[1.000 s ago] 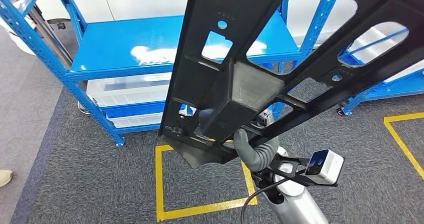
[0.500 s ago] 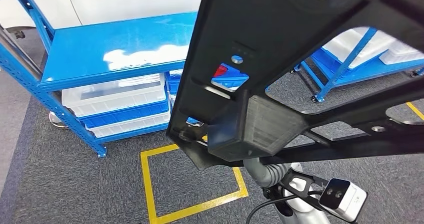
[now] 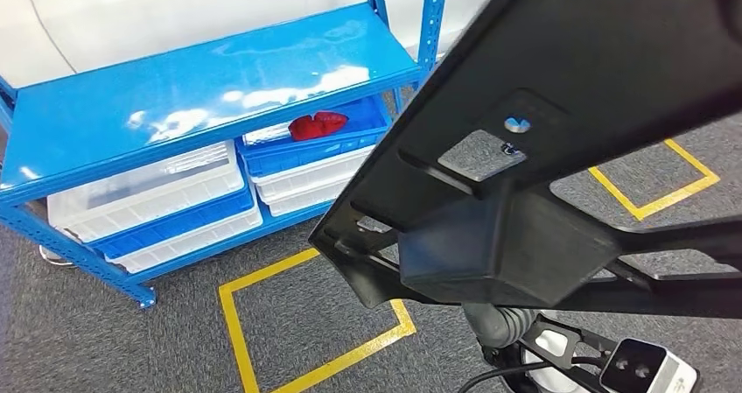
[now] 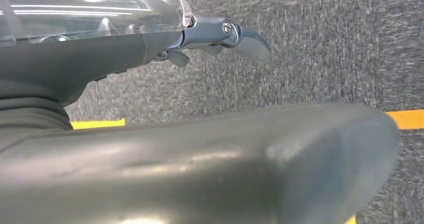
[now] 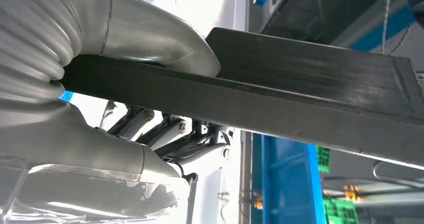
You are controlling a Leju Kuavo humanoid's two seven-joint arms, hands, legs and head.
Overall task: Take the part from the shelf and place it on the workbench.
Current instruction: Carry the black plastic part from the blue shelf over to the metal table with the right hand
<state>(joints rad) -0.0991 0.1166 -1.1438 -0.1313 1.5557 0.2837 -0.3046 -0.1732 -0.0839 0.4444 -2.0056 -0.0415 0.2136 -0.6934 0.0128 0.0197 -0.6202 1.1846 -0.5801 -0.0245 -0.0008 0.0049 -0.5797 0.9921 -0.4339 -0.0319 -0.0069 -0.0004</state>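
Carrying is the step in hand: the black part (image 3: 560,148) is off the shelf (image 3: 201,95) and held up close under the head camera, filling the right half and upper right of that frame. The shelf itself, a blue rack with white and blue bins (image 3: 149,192) on its lower tier and something red (image 3: 317,125) in one of them, sits in the upper left, well apart from the part. The right hand (image 5: 125,109) clamps an edge of the part, its thick grey thumb (image 5: 160,39) pressed on one face and its darker fingers (image 5: 165,131) curled against the other. The left hand (image 4: 150,49) shows in its wrist view over grey carpet and a strip of yellow tape (image 4: 407,119); it is spread open and gripping nothing. Yellow floor squares (image 3: 306,323) lie at lower centre of the head view.

No tabletop is visible, so by my judgement the next move calls for turning or walking until the workbench comes into sight, keeping the long part level and clear of the rack's uprights, then lowering it flat before loosening the grip.
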